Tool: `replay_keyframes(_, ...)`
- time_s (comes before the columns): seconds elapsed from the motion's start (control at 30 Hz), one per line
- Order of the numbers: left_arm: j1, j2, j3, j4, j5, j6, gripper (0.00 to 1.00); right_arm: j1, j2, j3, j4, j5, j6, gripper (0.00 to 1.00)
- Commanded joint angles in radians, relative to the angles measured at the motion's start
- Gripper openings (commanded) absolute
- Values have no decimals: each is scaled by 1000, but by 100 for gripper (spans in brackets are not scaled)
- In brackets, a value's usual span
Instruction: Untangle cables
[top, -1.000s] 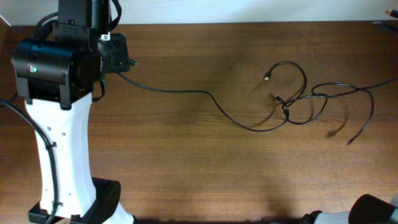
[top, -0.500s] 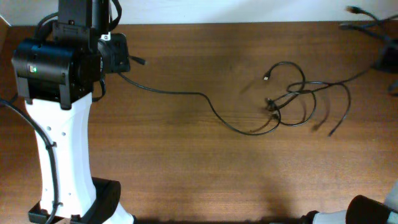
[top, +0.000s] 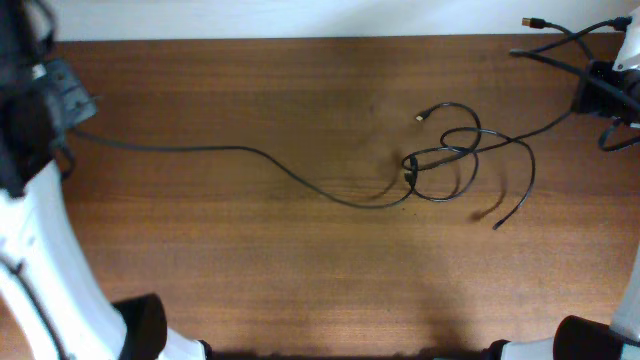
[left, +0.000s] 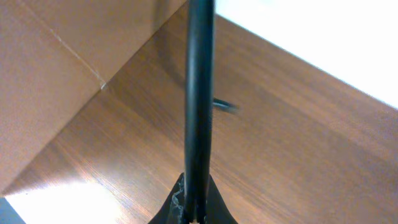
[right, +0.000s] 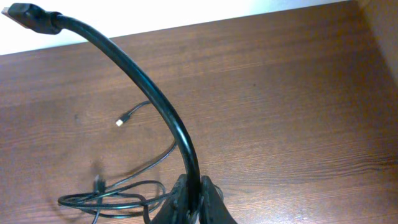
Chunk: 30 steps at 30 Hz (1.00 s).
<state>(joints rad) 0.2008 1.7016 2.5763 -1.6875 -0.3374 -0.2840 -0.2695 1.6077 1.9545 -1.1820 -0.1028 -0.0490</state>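
Overhead: gripping the cables (top: 440, 165) from opposite counter (top: 250, 270) edges, with the knot right of centre. Clamped on one strand with left end effector (left: 194, 204); pinched on another with right end effector (right: 190, 198)

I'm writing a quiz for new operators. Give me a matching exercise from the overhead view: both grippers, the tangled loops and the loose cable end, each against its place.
Things: 1 left gripper; 2 right gripper; 3 tangled loops; 4 loose cable end.
Places: A right of the table's centre; B far left edge; C upper right corner; D lower right of the loops.
Pairs: 1-B; 2-C; 3-A; 4-D.
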Motion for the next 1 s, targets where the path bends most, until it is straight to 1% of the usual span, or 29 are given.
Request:
replay_keyframes(0.0, 17, -72, 4, 0, 111, 10, 0, 1, 30, 19, -4, -20, 1, 4)
replay_keyframes(0.07, -25, -58, 4, 0, 129, 16, 0, 1, 36, 19, -4, -20, 1, 4)
replay_keyframes(0.2, -152, -1, 4, 35, 128, 16, 0, 1, 36, 19, -3, -20, 0, 4)
replay_keyframes(0.33, -286, 121, 4, 156, 124, 21, 0, 1, 36, 19, 0, -20, -4, 4)
replay_keyframes(0.4, -327, 207, 4, 254, 112, 27, 0, 1, 36, 19, 0, -20, -4, 4)
replay_keyframes(0.47, -344, 271, 4, 341, 97, 27, 0, 1, 36, 19, 0, -20, -4, 4)
replay_keyframes(0.5, -354, 315, 4, 410, 62, 26, 0, 1, 36, 19, -1, -20, -4, 4)
replay_keyframes(0.6, -355, 385, 4, 488, -93, -5, 0, 1, 36, 19, -4, -20, -4, 4)
replay_keyframes(0.7, -356, 433, 4, 503, -188, -6, 0, 1, 36, 19, -3, -20, -4, 4)
replay_keyframes(0.83, -353, 526, 4, 493, -188, -7, 0, 1, 36, 19, -4, -19, -7, 4)
replay_keyframes(0.97, -331, 602, 4, 439, -267, -45, 0, 1, 36, 19, -8, -18, -16, 4)
